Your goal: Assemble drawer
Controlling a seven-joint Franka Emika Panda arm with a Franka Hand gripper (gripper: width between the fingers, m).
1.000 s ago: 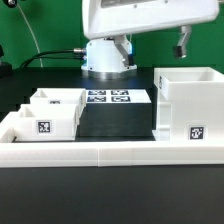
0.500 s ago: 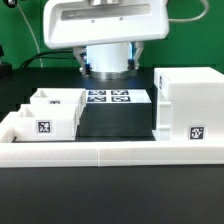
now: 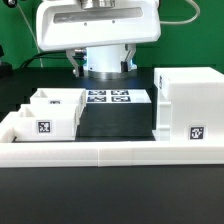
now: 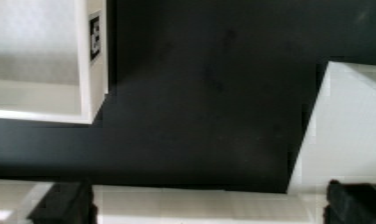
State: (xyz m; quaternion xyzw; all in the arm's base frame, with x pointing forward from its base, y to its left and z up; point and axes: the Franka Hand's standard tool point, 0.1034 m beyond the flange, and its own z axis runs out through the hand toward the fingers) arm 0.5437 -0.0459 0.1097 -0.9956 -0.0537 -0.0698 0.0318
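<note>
Drawer housing (image 3: pixel 188 100) is the biggest part. It stands upright on the desk (image 3: pixel 115 122) at the exterior view's right, tag facing the camera, close behind the wall (image 3: pixel 110 152). Nothing shows inside it from this angle. The wall is long and low and runs across the front, not a drawer part. The arm (image 3: pixel 95 25) is a white bulk high at the back, above the middle of the scene. The marker board (image 3: pixel 108 97) lies flat at back centre, between the trays and the housing.

Two trays sit at the exterior view's left. The near tray (image 3: pixel 42 122) has its tag forward, and the far tray (image 3: pixel 58 100) is just behind it, touching or nearly so. Both are open side up and well apart from the housing.

Claw (image 4: pixel 203 203): the wrist view shows the fingertips (image 4: pixel 52 203) spread wide with nothing between them, so it is empty. It hangs over bare dark desk. A tagged box (image 4: pixel 39 60) lies to one side and a white edge (image 4: pixel 354 120) to the other. Which parts these are cannot be told.

Progress looks like the very start:
- No tray is in the housing and nothing is gripped.
- Left to do: grasp one tray, bring it to the housing and slide it in, then do the same with the second.
- The housing may need turning so its opening is reachable, which is hard to judge from here.
</note>
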